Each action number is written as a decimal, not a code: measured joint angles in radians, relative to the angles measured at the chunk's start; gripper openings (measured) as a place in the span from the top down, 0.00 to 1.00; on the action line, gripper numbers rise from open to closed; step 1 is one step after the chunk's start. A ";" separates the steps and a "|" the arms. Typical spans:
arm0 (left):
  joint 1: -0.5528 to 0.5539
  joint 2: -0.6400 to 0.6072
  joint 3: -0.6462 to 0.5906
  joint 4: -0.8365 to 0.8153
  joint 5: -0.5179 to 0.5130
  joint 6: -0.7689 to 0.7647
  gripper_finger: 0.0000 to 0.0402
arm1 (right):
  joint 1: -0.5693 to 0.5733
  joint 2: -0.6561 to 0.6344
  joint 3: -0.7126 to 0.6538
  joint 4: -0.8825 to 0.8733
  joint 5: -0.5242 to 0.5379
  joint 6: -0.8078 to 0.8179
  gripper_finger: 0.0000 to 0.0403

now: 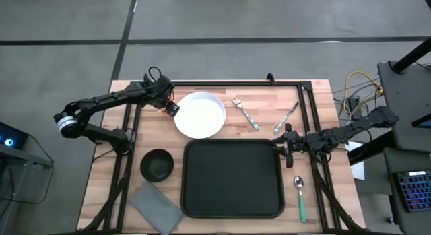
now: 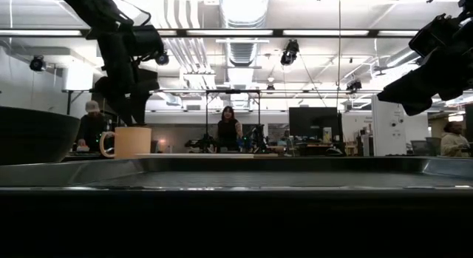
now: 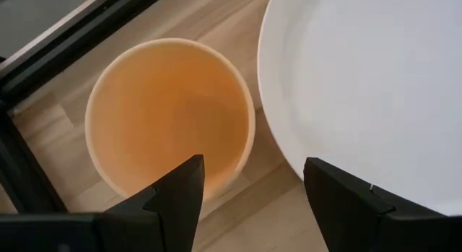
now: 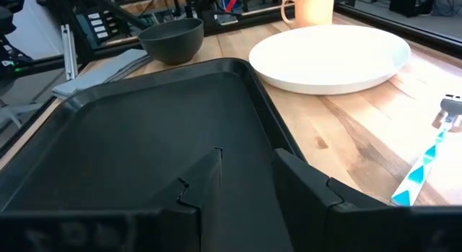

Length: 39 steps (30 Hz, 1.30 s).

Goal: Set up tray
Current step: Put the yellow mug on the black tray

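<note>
at the tray's right rim, near the back corner, right gripper hovers above the edge, jaws slightly apart. left gripper hangs wide open over the mug beside the plate.

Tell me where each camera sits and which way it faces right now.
High: overhead, straight down on the tray, both arms in view.
Low: table height, level across the tray rim; arms hang in from above.
Left wrist: above the mug, left pincer open.
Right wrist: along the tray's edge; right pincer hovers above the rim.
Shared: the white plate shows in both wrist views.
</note>
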 joint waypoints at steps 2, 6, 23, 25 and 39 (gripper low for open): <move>0.000 0.003 0.000 0.003 0.000 0.001 0.46 | 0.000 0.000 0.000 0.000 0.000 0.000 0.72; 0.000 0.015 -0.001 0.010 0.000 0.002 0.46 | 0.000 0.000 0.000 0.001 0.000 0.000 0.72; -0.001 0.030 -0.043 0.084 -0.026 0.016 0.75 | 0.000 -0.001 0.000 0.005 0.000 0.000 0.75; 0.000 0.030 -0.051 0.085 -0.026 0.016 0.86 | 0.000 -0.001 0.000 0.005 0.000 0.000 0.76; -0.041 0.026 0.041 -0.079 -0.061 0.022 1.00 | 0.000 -0.002 0.000 0.003 0.000 0.000 0.81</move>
